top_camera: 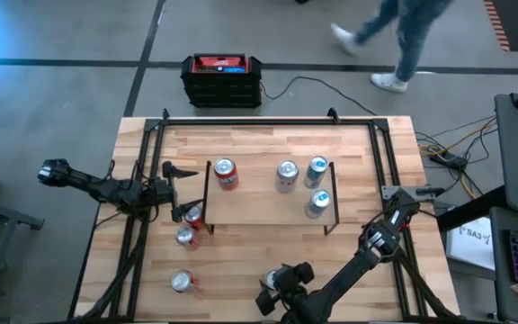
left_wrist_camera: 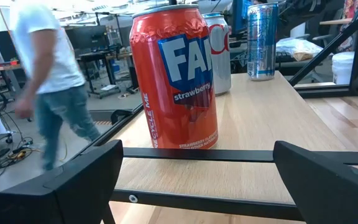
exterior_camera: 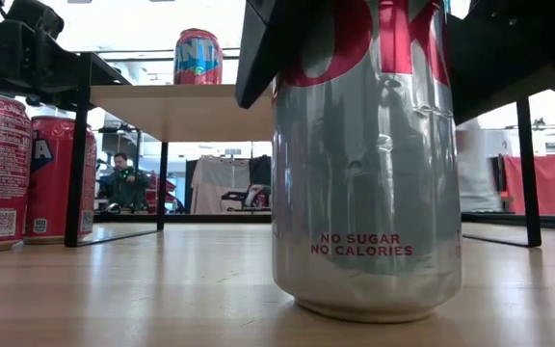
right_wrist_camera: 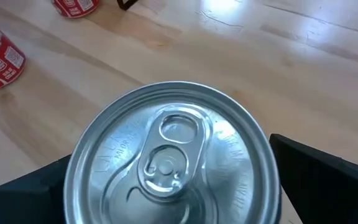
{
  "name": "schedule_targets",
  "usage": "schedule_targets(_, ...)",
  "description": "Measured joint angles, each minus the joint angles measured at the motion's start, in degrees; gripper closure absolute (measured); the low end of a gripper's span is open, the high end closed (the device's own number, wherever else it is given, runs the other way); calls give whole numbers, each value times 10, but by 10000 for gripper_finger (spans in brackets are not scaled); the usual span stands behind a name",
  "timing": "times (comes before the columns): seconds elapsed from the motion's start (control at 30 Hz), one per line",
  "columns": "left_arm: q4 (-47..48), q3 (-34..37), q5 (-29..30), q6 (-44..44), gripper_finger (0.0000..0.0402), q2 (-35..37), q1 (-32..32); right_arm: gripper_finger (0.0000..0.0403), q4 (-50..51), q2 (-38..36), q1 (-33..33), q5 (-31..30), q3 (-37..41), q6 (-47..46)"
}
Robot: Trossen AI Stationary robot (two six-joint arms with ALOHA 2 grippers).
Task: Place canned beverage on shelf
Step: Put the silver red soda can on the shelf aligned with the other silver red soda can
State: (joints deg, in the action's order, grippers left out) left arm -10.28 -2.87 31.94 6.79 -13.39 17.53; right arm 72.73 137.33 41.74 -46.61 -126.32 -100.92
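A silver canned beverage [exterior_camera: 366, 183], marked "no sugar no calories", stands upright on the table near its near edge. My right gripper [right_wrist_camera: 166, 186] is open and slants down over the can's top [right_wrist_camera: 166, 155], one finger on either side of its upper part. The shelf [top_camera: 268, 209] stands mid-table with a red strawberry can [top_camera: 226, 173] and three silver or blue cans [top_camera: 287, 175] upright on it. My left gripper [left_wrist_camera: 210, 186] is open and level at the shelf's left end, facing the red can [left_wrist_camera: 176, 74] and holding nothing.
Three red cans [top_camera: 185, 236] stand on the table left of the shelf and toward the near left. A black-and-red box [top_camera: 223, 79] sits on the floor beyond the far edge. A person [top_camera: 394, 36] walks past there. Black rails [top_camera: 380, 162] frame the table.
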Motion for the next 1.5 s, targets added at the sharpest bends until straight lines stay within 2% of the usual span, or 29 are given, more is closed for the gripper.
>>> schedule_targets(0.33, 0, 0, 0, 0, 2, 0, 0, 3, -2, 8, 11, -30, 0, -1)
schedule_targets(0.77, 0, 0, 0, 0, 2, 0, 0, 3, -11, 8, 29, -31, 0, 1)
schedule_targets(0.97, 0, 0, 0, 0, 2, 0, 0, 3, -9, 8, 26, -69, 0, -24)
schedule_targets(1.33, 0, 0, 0, 0, 2, 0, 0, 4, 0, 27, 15, -66, 1, -34)
schedule_targets(1.43, 0, 0, 0, 0, 2, 0, 0, 21, -2, 34, 15, -80, 1, -47)
schedule_targets(1.5, 0, 0, 0, 0, 2, 0, 0, 46, -5, 38, 17, -92, 1, -52)
